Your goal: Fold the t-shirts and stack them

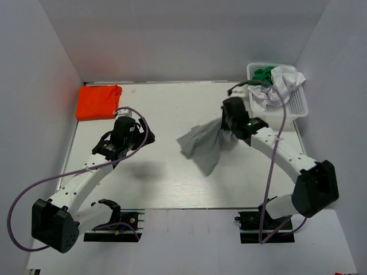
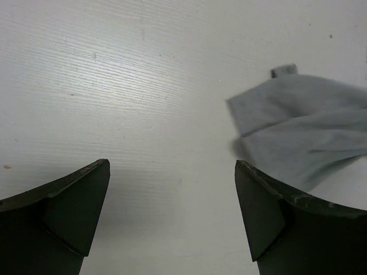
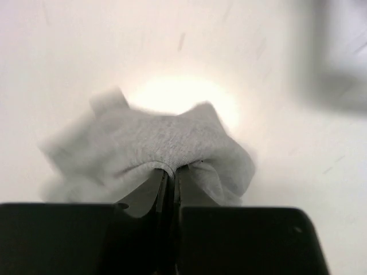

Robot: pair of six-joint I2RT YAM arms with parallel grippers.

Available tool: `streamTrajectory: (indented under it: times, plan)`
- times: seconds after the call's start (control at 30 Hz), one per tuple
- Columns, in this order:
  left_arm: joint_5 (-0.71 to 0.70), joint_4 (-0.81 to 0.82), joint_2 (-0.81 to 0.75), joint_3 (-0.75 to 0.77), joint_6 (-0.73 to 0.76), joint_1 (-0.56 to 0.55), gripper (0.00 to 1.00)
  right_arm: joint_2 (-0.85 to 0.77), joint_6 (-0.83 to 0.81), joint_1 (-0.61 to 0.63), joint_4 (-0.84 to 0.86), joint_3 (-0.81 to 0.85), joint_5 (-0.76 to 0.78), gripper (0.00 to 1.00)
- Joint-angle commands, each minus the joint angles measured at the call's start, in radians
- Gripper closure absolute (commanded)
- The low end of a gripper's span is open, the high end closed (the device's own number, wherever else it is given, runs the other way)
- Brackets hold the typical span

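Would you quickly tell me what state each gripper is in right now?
Left gripper: open, holding nothing.
Right gripper: closed on the grey t-shirt.

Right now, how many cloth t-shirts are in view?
4: folded bright orange shirt far left; grey shirt in right gripper; green shirt and white shirt in the white mesh basket, maybe hiding more.
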Motion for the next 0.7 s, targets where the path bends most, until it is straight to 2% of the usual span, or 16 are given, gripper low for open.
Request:
streamTrajectory:
  times: [0.0,0.17,0.2,0.33,0.53,0.67]
  plan:
    - [0.0,0.003,-0.005,-0.01,0.017,-0.002,0.0,-0.091,-0.03,-0.078,0.036,0.177,0.21,1.0]
    - [0.0,0.021,0.005,-0.01,0.027,-0.002,0.0,-0.063,-0.177,-0.23,0.072,0.363,0.266,1.0]
    - [0.0,0.021,0.006,-0.01,0.027,-0.002,0.0,-0.037,-0.187,-0.245,0.071,0.434,0.27,1.0]
    - [0.0,0.031,0.027,0.0,0.027,-0.002,0.0,0.059,-0.251,-0.373,0.1,0.554,0.249,1.0]
    - [-0.01,0.031,0.047,0.009,0.027,0.007,0.0,0.271,-0.261,-0.534,0.04,0.806,0.131,1.0]
    - [-0.043,0.02,0.068,0.018,0.027,0.007,0.0,0.369,-0.261,-0.627,0.025,0.843,0.053,1.0]
